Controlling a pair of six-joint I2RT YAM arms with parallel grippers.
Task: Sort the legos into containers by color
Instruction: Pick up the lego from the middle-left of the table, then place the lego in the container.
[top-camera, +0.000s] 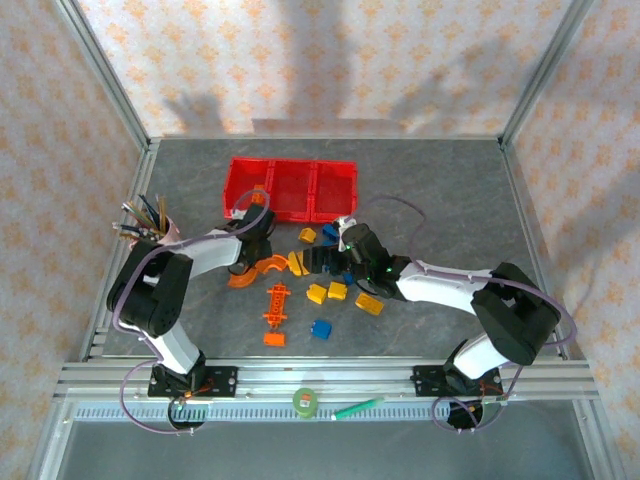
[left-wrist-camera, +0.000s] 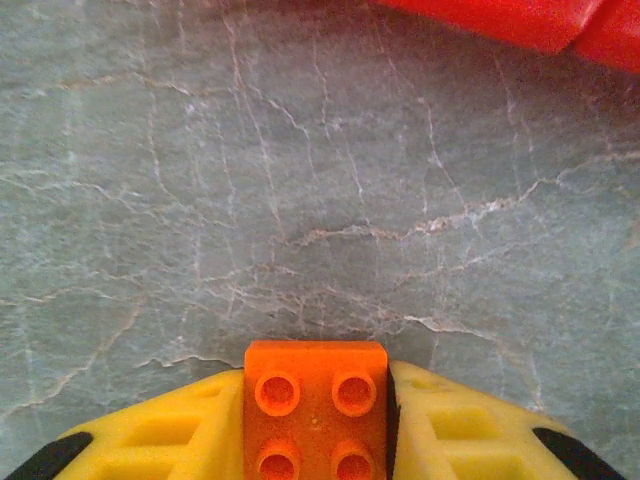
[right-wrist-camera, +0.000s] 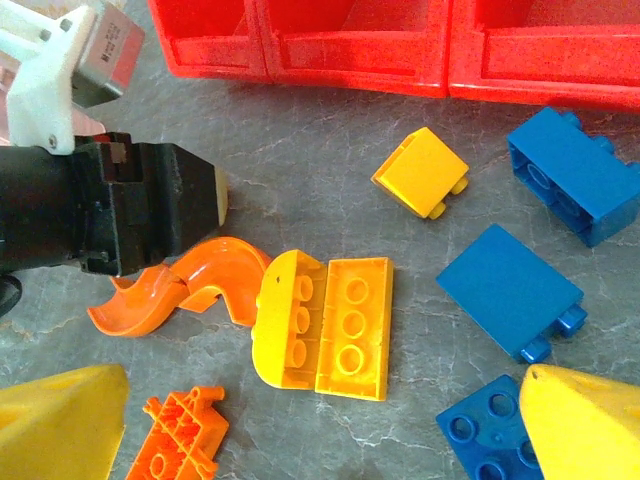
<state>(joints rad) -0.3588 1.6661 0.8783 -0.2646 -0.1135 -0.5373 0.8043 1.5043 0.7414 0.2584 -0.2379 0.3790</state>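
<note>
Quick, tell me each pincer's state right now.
Left pincer: closed on an orange brick.
Right pincer: open, holding nothing.

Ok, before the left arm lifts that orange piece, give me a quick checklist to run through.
1. Orange piece sits between the fingers of the left gripper: ok.
2. Fingers clamped firmly on it: cannot tell; a thin dark seam shows along one side.
3. Table bare between the piece and the red containers: ok.
4. Right gripper open and holding nothing: ok.
5. Room between the two arms: cannot tell; the left gripper's black body hangs close in the right wrist view.
</note>
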